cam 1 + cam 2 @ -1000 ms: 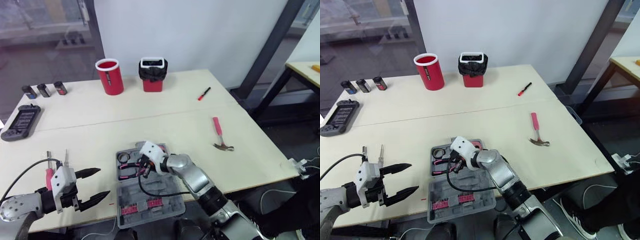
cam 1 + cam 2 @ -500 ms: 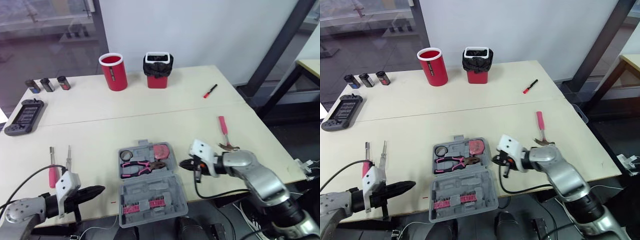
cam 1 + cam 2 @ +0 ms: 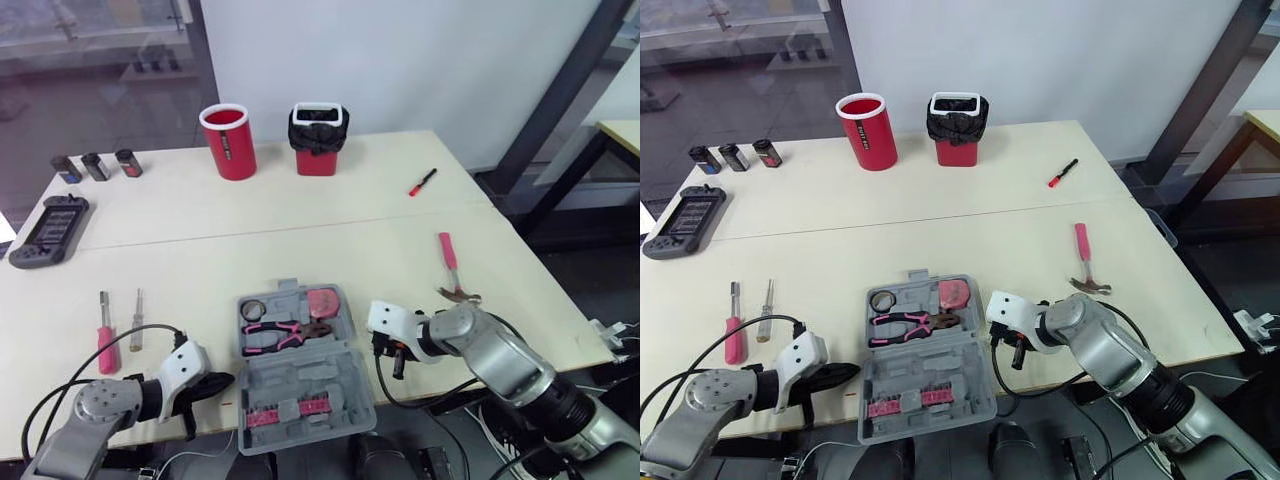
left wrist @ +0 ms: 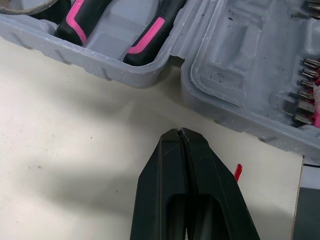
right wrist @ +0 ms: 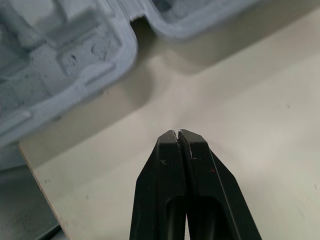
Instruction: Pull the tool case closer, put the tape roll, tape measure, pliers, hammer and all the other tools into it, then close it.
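Note:
The grey tool case [image 3: 300,368] lies open near the table's front edge. Its tray holds a tape roll [image 3: 251,309], a pink tape measure [image 3: 322,300] and pink-handled pliers [image 3: 284,333]; the lid half toward me carries a row of bits [image 3: 285,412]. My left gripper [image 3: 222,381] is shut and empty, its tip on the table just left of the case [image 4: 150,65]. At the case's right edge, my right gripper [image 3: 396,370] is shut and empty, tips over bare table [image 5: 178,131]. The pink-handled hammer [image 3: 449,268] lies to the right. Two screwdrivers [image 3: 104,321] lie at the left.
A red pen [image 3: 421,182] lies at the back right. A red cup [image 3: 227,142] and a black-lined red bin [image 3: 318,140] stand at the back. Three batteries [image 3: 95,165] and a dark handheld device [image 3: 46,228] sit far left. The table's front edge is close to both grippers.
My left gripper has shut and come down to the table by the case's left side. My right gripper left the pliers in the tray and moved out to the case's right edge.

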`<action>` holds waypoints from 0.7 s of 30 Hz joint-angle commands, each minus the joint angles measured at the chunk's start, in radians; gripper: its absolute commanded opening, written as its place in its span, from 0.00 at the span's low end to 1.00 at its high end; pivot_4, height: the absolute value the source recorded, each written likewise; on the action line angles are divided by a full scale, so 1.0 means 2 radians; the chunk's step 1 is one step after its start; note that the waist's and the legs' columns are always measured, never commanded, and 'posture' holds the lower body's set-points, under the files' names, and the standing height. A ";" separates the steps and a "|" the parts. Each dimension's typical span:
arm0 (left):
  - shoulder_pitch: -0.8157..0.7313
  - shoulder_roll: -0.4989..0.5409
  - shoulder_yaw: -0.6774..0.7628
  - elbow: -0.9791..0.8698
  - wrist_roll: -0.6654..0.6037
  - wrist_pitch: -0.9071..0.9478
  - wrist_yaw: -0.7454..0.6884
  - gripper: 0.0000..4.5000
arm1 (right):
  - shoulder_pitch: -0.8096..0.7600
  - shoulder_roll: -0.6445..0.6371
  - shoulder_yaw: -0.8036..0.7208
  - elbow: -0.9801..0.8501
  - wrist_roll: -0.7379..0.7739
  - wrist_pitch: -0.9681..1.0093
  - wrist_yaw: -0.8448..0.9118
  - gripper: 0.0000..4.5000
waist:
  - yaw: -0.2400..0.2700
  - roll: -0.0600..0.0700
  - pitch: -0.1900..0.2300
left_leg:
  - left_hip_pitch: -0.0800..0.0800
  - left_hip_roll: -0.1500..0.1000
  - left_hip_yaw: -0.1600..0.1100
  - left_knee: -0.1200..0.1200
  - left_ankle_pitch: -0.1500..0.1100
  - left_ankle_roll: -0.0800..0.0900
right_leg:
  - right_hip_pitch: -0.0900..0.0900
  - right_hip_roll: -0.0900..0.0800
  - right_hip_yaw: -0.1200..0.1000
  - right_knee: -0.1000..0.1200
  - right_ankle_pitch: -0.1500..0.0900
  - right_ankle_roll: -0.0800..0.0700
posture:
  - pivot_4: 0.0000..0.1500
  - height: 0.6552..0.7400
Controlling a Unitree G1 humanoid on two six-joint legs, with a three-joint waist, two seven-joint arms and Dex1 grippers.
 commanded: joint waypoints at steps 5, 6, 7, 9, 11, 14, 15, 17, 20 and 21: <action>-0.011 -0.012 -0.024 0.007 0.029 0.006 0.026 0.01 | -0.058 0.031 0.056 0.019 -0.033 -0.017 0.020 0.00 | 0.002 0.000 0.000 | 0.001 0.000 0.000 0.000 0.000 0.000 | 0.001 0.000 0.000 0.001 0.000 0.000 | 1.00 0.98; -0.013 -0.014 -0.027 0.008 0.031 0.006 0.027 0.01 | -0.064 0.037 0.060 0.023 -0.035 -0.019 0.022 0.00 | 0.002 0.000 0.000 | 0.001 0.000 0.000 0.001 0.000 0.000 | 0.002 0.000 0.000 0.001 0.000 0.000 | 1.00 0.98; -0.015 -0.016 -0.030 0.008 0.032 0.008 0.028 0.01 | -0.071 0.043 0.065 0.026 -0.037 -0.020 0.026 0.00 | 0.003 0.000 0.000 | 0.001 0.000 0.000 0.001 0.000 0.000 | 0.002 0.000 0.000 0.001 0.000 0.000 | 1.00 0.98; -0.021 -0.019 -0.036 0.013 0.038 0.011 0.031 0.01 | -0.087 0.057 0.073 0.033 -0.042 -0.022 0.029 0.00 | 0.004 0.001 0.000 | 0.001 0.000 0.000 0.001 0.000 0.000 | 0.002 0.000 0.000 0.001 0.000 0.000 | 1.00 0.98; -0.029 -0.021 -0.041 0.018 0.042 0.009 0.032 0.01 | -0.097 0.066 0.075 0.040 -0.045 -0.022 0.033 0.00 | 0.007 0.001 0.000 | 0.001 0.000 0.000 0.002 0.000 0.000 | 0.002 0.000 0.000 0.002 0.000 0.000 | 1.00 0.98; -0.042 -0.026 -0.043 0.027 0.038 0.013 0.032 0.01 | -0.108 0.069 0.076 0.055 -0.052 -0.030 0.039 0.00 | 0.010 0.001 0.000 | 0.002 0.000 -0.001 0.003 0.000 0.000 | 0.002 0.000 0.000 0.003 0.000 0.000 | 1.00 0.98; -0.048 -0.027 -0.043 0.033 0.037 0.015 0.032 0.01 | -0.111 0.068 0.075 0.060 -0.054 -0.033 0.042 0.00 | 0.010 0.001 0.000 | 0.002 0.000 0.000 0.003 0.000 0.000 | 0.002 0.000 0.000 0.004 0.000 0.000 | 1.00 0.98; -0.064 -0.028 -0.045 0.055 0.044 0.013 0.033 0.01 | -0.115 0.063 0.074 0.062 -0.056 -0.039 0.051 0.00 | 0.011 0.002 0.000 | 0.002 0.000 -0.001 0.005 0.000 0.000 | 0.002 0.000 0.000 0.005 0.000 0.000 | 1.00 0.98; -0.092 -0.031 -0.047 0.084 0.045 0.008 0.032 0.01 | -0.113 0.062 0.062 0.060 -0.050 -0.038 0.058 0.00 | 0.012 0.002 0.000 | 0.002 0.000 -0.001 0.007 0.000 0.000 | 0.002 0.000 0.000 0.007 -0.001 0.002 | 1.00 0.98; -0.102 -0.033 -0.047 0.093 0.041 0.006 0.030 0.01 | -0.113 0.063 0.058 0.062 -0.050 -0.039 0.058 0.00 | 0.012 0.003 0.000 | 0.002 0.000 -0.001 0.007 0.000 0.000 | 0.003 0.000 0.000 0.007 -0.001 0.002 | 1.00 0.98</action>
